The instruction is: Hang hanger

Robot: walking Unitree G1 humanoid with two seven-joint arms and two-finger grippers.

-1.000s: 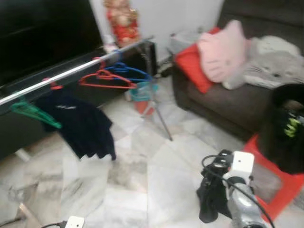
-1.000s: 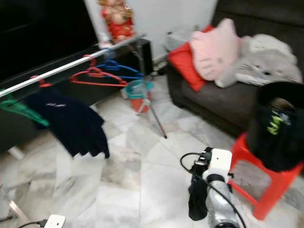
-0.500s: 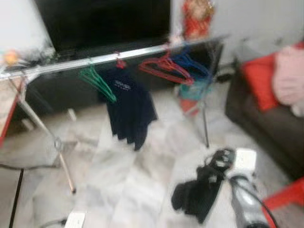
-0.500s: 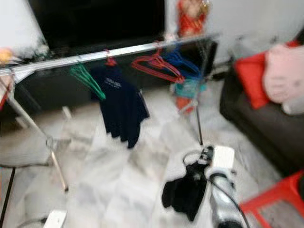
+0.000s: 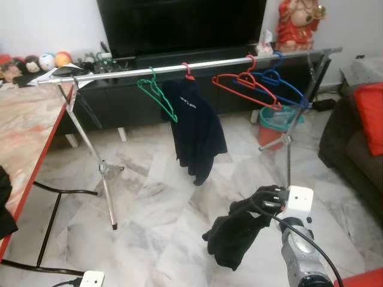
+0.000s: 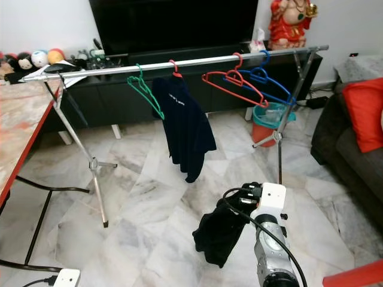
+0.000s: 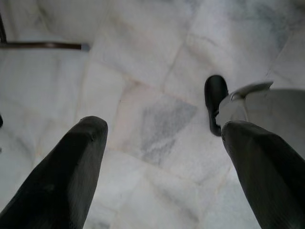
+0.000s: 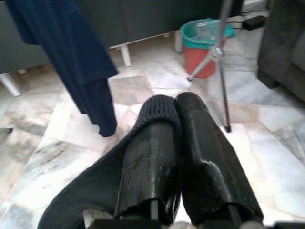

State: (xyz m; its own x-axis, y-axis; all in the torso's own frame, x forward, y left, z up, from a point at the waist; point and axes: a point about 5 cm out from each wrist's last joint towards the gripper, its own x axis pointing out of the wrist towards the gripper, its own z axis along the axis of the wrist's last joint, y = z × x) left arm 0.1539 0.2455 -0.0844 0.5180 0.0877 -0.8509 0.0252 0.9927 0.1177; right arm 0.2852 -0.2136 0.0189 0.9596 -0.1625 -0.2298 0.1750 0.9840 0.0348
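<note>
- Marble floor point(image 5: 161, 233): pale veined tiles, spread under everything else in the room.
- Television cabinet point(image 5: 179, 89): dark and low, against the far wall, with a black screen above it.
- Bench point(image 5: 24, 128): marble-patterned top with red edging, at the robot's left, on a black frame.
- Clothes rail point(image 5: 179, 66): a silver bar on tripod legs, standing across the room ahead of the robot.
- Navy shirt point(image 5: 197, 134): hangs from the rail on a red hook, near its middle.
- Dark garment point(image 5: 236, 230): a soft, limp knit bunched and drooping from the right claw point(image 8: 176, 143), low in front of the robot and well short of the rail. No hanger can be made out inside it. Judged light, floppy and easy to snag; if a hanger is in there, the hook is the place to hold.
- Red hanger point(image 5: 248, 88) and blue hanger point(image 5: 281, 84): bare, side by side toward the rail's right end. Thin, stiff and light by the look of them.
- Green hanger point(image 5: 157, 97): bare, just left of the navy shirt.
- Teal-rimmed red bin point(image 5: 274, 125): on the floor behind the rail's right leg.
- Right arm: stretched forward and low, claw pressed together with the dark knit pinched between its fingers.
- Left claw point(image 7: 162, 157): fingers spread wide, holding nothing, pointing down at bare floor; the arm hangs idle.
</note>
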